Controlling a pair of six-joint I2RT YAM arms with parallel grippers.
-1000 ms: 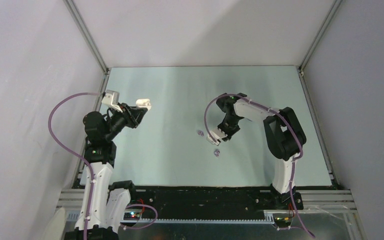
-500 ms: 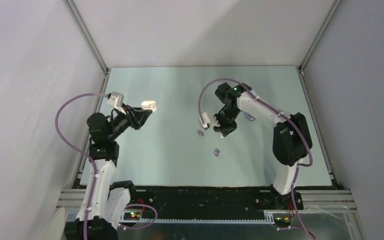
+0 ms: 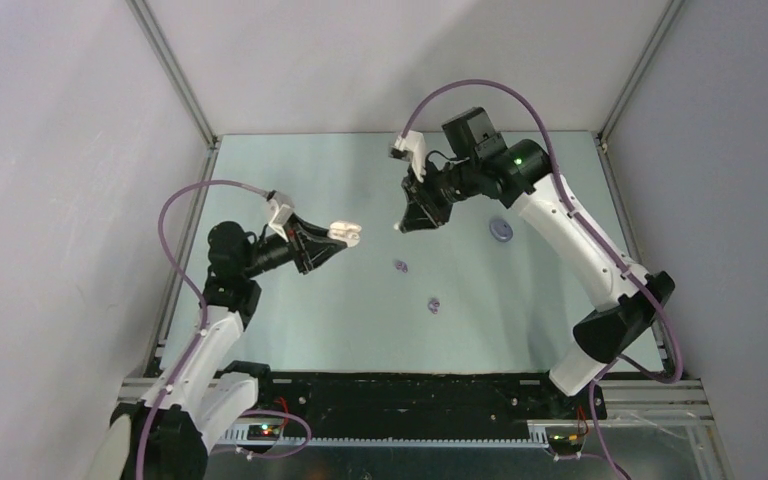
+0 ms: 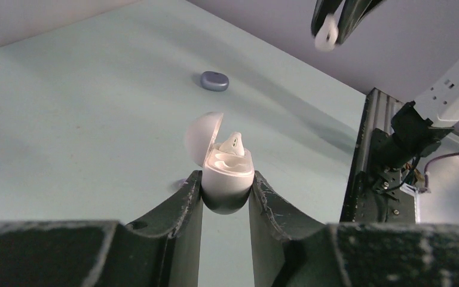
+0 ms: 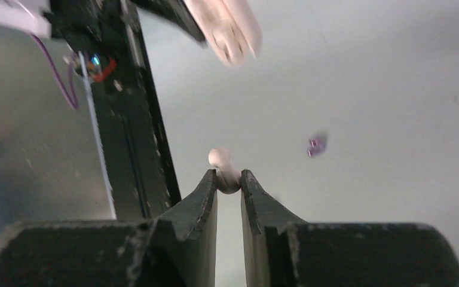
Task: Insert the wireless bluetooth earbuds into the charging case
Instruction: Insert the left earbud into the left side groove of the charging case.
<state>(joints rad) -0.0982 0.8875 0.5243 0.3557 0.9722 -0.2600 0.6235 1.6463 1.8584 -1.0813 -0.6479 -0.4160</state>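
My left gripper (image 4: 226,194) is shut on a white charging case (image 4: 228,173), lid open, held above the table; it also shows in the top view (image 3: 345,234). One white earbud (image 4: 233,143) sits in it. My right gripper (image 5: 229,179) is shut on a second white earbud (image 5: 222,165), raised in the air right of the case; the gripper shows in the top view (image 3: 403,224). Two purple earbuds lie on the table (image 3: 400,265) (image 3: 434,304). A closed purple case (image 3: 501,230) lies at the right, also in the left wrist view (image 4: 214,80).
The pale green table (image 3: 340,170) is walled by grey panels on three sides. A black rail (image 3: 410,390) runs along the near edge by the arm bases.
My right gripper has risen from the table and swung back and left with the white earbud. My left gripper has moved right toward the centre with the open case.
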